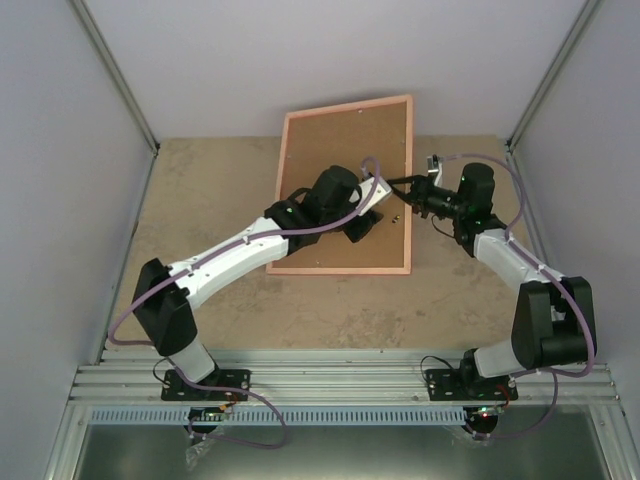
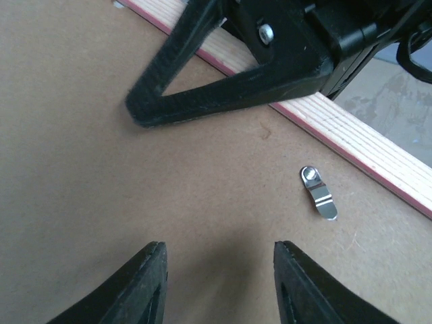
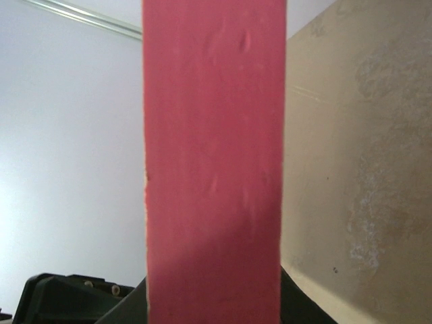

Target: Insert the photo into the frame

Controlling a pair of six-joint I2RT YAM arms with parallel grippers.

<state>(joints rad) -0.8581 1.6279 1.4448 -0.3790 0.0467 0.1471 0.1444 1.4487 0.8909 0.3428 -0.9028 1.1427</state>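
Observation:
The frame (image 1: 340, 269) is tilted up with its back in view, its pale wood rim around the brown backing board (image 1: 335, 150). The photo is hidden. My left gripper (image 1: 365, 225) hovers open and empty just above the backing board (image 2: 88, 175), near the frame's right rail (image 2: 368, 145). My right gripper (image 1: 397, 186) is at that right rail. One of its fingers (image 2: 223, 94) reaches over the rail onto the board. In the right wrist view the frame's pink face (image 3: 212, 169) fills the space between the jaws, so it is shut on the rail.
A small metal clip (image 2: 318, 193) sits on the backing board near the right rail. The tan table (image 1: 200, 200) is walled by grey panels at the left, back and right. Metal rails run along the near edge by the arm bases.

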